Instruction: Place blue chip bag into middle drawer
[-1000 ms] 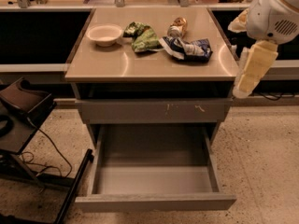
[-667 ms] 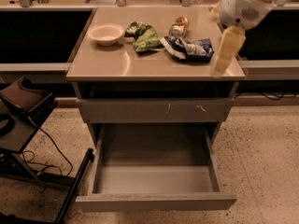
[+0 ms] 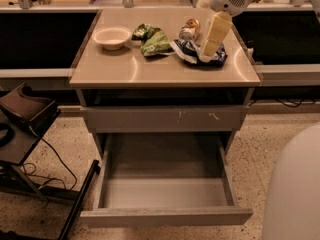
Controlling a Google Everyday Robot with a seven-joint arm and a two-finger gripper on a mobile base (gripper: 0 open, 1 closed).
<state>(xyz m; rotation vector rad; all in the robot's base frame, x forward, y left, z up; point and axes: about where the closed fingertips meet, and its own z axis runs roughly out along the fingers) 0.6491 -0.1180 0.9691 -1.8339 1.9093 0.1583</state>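
Beneath the gripper (image 3: 207, 48) lies the blue chip bag (image 3: 187, 53) on the tabletop (image 3: 125, 69); the gripper holds nothing; the drink can (image 3: 190, 29) just beside could topple if nudged; the middle drawer (image 3: 165, 193) stands open below.

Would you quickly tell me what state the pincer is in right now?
The pincer is at the blue chip bag on the tabletop; it is open.

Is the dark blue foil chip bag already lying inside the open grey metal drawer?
No: the dark blue foil chip bag lies on the beige countertop, with the hand directly over it.
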